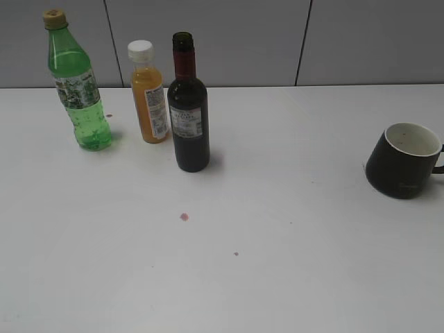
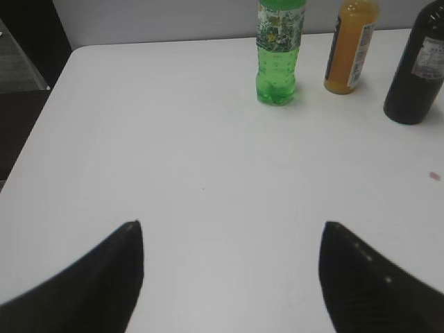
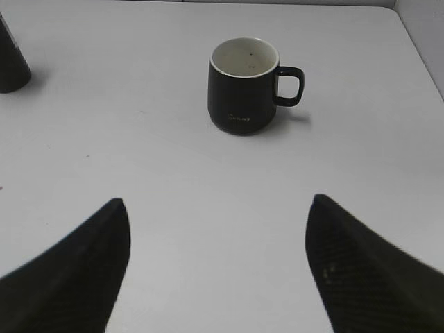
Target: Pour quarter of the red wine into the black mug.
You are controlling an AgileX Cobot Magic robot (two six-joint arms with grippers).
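With both pincers, left [image 2: 232,277] and right [image 3: 218,267], spread apart and empty, no step has begun: the uncapped dark glass red wine bottle [image 1: 189,111] stands left of centre on the white counter [image 1: 277,208], the squat matte black mug [image 1: 404,161] far right, so grasping the bottle body likely comes next.

Standing upright well ahead of the left jaws on the white table [image 2: 173,139]: a green plastic bottle [image 2: 279,52] and, beside it rightward, an orange juice bottle [image 2: 352,47], white-capped.
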